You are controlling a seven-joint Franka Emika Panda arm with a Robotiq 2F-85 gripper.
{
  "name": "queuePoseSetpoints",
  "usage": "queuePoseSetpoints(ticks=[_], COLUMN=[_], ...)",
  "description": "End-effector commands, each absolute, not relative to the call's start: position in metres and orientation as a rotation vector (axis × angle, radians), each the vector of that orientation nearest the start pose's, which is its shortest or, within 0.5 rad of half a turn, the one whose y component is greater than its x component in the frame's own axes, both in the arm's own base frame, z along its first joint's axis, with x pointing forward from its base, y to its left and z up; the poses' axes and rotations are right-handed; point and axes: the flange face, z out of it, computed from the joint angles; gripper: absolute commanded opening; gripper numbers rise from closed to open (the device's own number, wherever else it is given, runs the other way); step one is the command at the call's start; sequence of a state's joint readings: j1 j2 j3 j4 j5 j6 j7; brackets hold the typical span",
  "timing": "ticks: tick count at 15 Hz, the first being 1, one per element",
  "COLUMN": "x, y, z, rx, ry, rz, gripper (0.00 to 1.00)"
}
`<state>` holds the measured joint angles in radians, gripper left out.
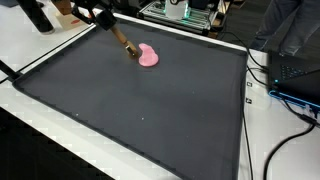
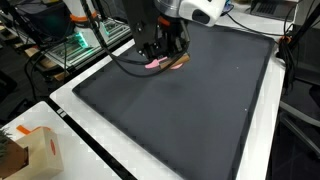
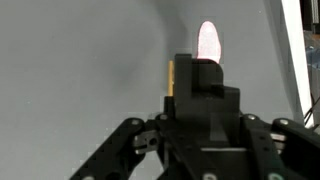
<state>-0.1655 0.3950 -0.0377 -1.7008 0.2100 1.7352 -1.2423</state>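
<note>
A pink, flat blob-shaped object [image 1: 148, 57] lies on the dark mat [image 1: 150, 110] near its far edge. My gripper [image 1: 95, 14] is shut on a wooden-handled brush [image 1: 122, 42] that slants down to the mat. The brush's lower end touches or nearly touches the pink object's side. In an exterior view the gripper [image 2: 160, 46] hangs right over the pink object [image 2: 157, 63], with the brush end [image 2: 181, 60] beside it. The wrist view shows my gripper [image 3: 200, 95] clamped on the brush's dark block, its wooden edge [image 3: 171, 78] showing, and the pink object [image 3: 208, 42] beyond.
The mat lies on a white table [image 1: 30, 105]. A laptop with cables [image 1: 295, 75] sits at one side. A rack with green lights [image 2: 85, 45] stands behind the mat. A cardboard box [image 2: 30, 152] rests at a table corner.
</note>
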Motion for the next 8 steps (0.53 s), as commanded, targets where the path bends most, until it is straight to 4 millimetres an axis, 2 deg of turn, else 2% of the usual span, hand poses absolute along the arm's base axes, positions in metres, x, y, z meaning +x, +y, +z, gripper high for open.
queuePoseSetpoints(ticks=[1, 4, 8], x=[0.611, 0.613, 0.611], y=[-0.096, -0.082, -0.054], z=[0.36, 0.376, 0.403], rx=[-2.429, -2.431, -2.43], ry=[-1.309, -1.375, -1.515], rz=[0.182, 0.167, 0.159], gripper=[0.24, 0.24, 0.24])
